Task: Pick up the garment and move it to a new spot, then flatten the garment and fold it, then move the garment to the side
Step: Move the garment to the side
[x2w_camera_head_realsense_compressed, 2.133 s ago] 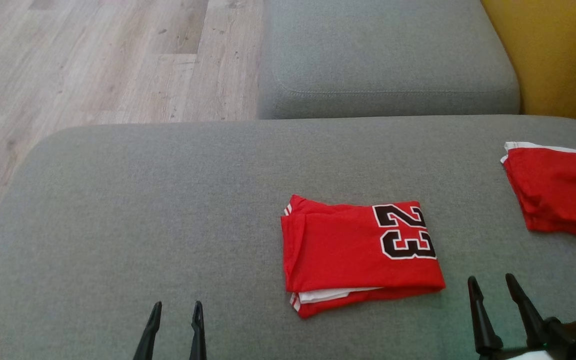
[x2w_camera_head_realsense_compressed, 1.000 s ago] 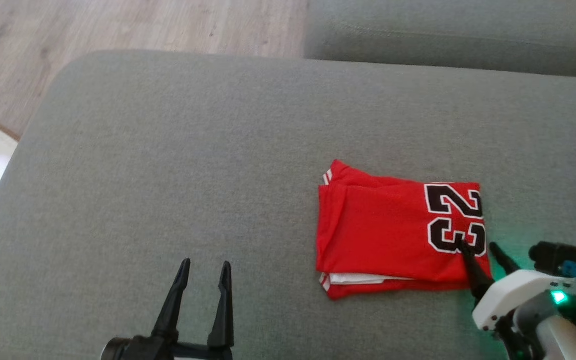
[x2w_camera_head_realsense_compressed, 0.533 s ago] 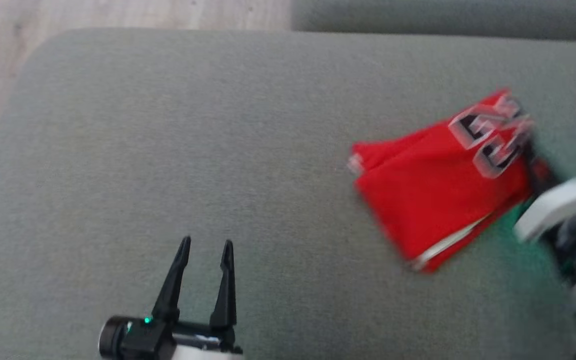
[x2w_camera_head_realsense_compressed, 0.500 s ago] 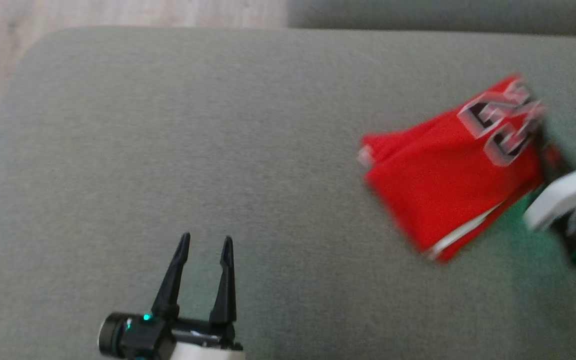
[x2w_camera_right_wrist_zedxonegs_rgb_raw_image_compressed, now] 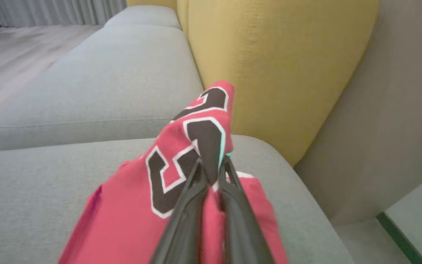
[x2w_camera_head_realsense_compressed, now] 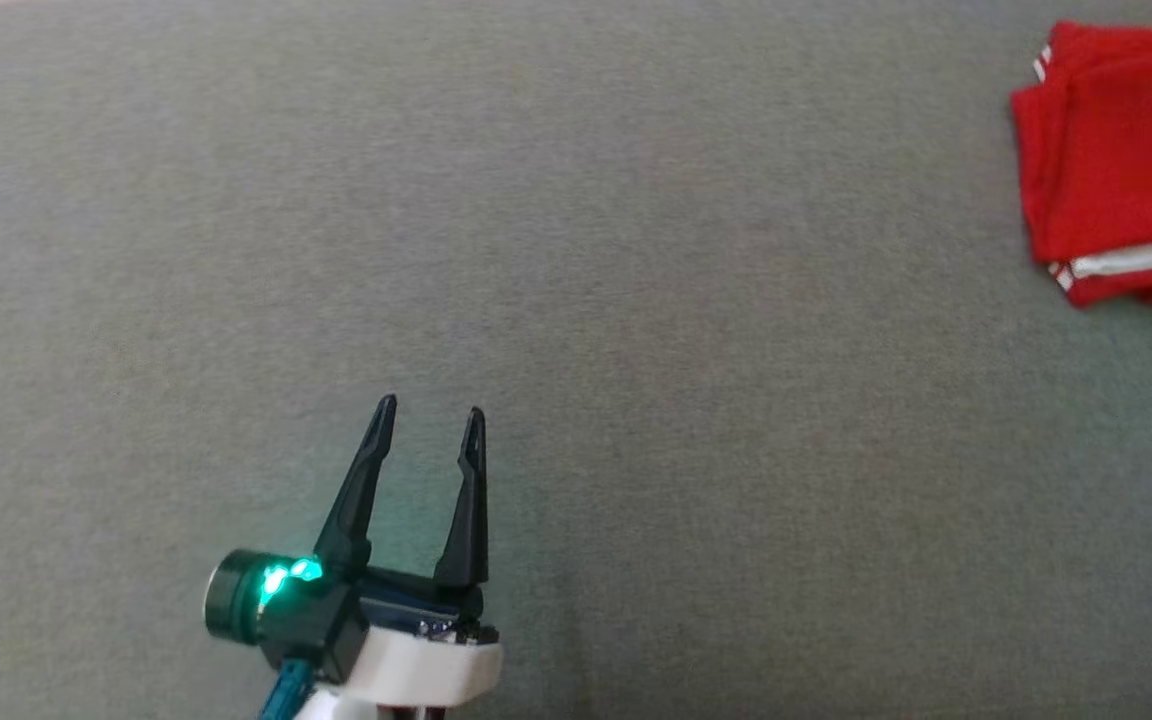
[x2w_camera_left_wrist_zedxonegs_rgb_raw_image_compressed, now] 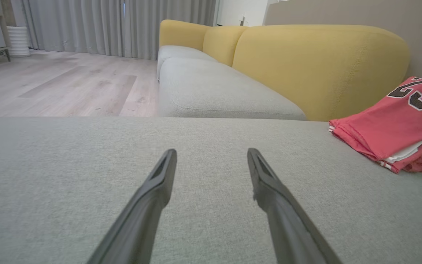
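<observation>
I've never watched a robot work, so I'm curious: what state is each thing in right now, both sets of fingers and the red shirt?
Left fingers: open, holding nothing, over the grey cushion.
Right fingers: shut on the numbered end of the shirt.
Red shirt: folded, numbered end lifted, other end resting on the cushion.

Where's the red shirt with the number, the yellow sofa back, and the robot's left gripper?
red shirt [x2w_camera_left_wrist_zedxonegs_rgb_raw_image_compressed: 379, 124], left wrist view, folded top layer.
yellow sofa back [x2w_camera_left_wrist_zedxonegs_rgb_raw_image_compressed: 317, 66], left wrist view, front face.
left gripper [x2w_camera_head_realsense_compressed: 432, 406], head view, midway between its fingertips.
</observation>
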Available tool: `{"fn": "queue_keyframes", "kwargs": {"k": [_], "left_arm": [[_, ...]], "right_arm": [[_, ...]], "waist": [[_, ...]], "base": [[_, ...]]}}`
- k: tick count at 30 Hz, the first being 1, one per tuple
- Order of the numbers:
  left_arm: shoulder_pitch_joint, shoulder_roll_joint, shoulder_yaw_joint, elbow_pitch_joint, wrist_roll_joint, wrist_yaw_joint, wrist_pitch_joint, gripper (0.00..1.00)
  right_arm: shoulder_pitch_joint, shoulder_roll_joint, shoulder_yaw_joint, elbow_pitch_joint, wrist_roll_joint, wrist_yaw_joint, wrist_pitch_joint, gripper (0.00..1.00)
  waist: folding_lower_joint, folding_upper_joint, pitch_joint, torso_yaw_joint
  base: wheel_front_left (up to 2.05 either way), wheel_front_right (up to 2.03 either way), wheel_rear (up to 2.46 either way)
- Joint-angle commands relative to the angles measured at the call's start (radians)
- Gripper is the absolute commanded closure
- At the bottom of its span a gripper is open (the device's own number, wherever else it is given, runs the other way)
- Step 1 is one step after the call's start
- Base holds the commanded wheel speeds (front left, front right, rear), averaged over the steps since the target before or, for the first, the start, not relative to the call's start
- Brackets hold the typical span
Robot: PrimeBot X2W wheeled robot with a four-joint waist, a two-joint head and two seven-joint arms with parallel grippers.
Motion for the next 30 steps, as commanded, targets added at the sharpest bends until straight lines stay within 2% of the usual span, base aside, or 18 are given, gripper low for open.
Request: {"fn": "queue_keyframes", "kwargs": {"k": [1,2,5,10,11,16,21,26,30], "left_arm": [[-0.024,-0.006,0.03,-0.02,0.014,-0.004,-0.006,0.0],[-0.026,-0.006,0.03,-0.015,0.016,-0.006,-0.006,0.0],[-0.025,-0.006,0.037,0.003,0.021,-0.014,-0.006,0.0],[0.0,-0.006,0.047,0.029,0.006,-0.018,-0.006,0.0],[0.0,-0.006,0.047,0.029,0.006,-0.018,-0.006,0.0],[0.059,-0.006,0.056,0.059,-0.032,-0.018,-0.006,0.0],[0.104,-0.004,0.081,0.097,-0.072,-0.036,-0.006,0.0],[0.125,-0.001,0.121,0.097,-0.089,-0.046,-0.006,0.0],[0.132,0.001,0.129,0.076,-0.071,-0.062,-0.006,0.0]], "right_arm": [[-0.021,-0.047,0.002,-0.014,-0.021,-0.001,-0.025,0.31],[-0.026,-0.047,-0.009,0.004,-0.035,-0.001,-0.041,0.0],[-0.032,-0.022,-0.026,0.046,-0.102,-0.001,-0.121,0.0],[0.023,0.088,-0.014,0.087,-0.212,-0.001,-0.243,0.0],[0.023,0.088,-0.014,0.087,-0.212,-0.001,-0.243,0.0],[0.162,0.234,0.048,0.046,-0.204,-0.001,-0.29,0.0],[0.339,0.344,0.077,-0.069,-0.187,-0.001,-0.303,0.0],[0.509,0.457,0.066,-0.305,-0.232,-0.001,-0.304,0.0],[0.642,0.522,0.045,-0.464,-0.253,-0.001,-0.304,0.0]], "waist": [[-0.0001,0.0,0.005,-0.016],[-0.0001,0.0,0.0,-0.018],[-0.0001,0.0,-0.027,-0.019],[-0.0001,0.0,-0.112,-0.001],[-0.0001,0.0,-0.112,-0.001],[-0.0001,0.0,-0.223,0.032],[-0.0001,0.0,-0.313,0.072],[-0.0001,0.0,-0.355,0.081],[-0.0001,0.0,-0.381,0.086]], "base": [[0.0,0.0,0.0],[0.0,0.0,0.0],[0.0,0.0,0.0],[0.0,0.0,0.0],[0.0,0.0,0.0],[0.0,0.0,0.0],[0.0,0.0,0.0],[0.0,0.0,0.0],[0.0,0.0,0.0]]}}
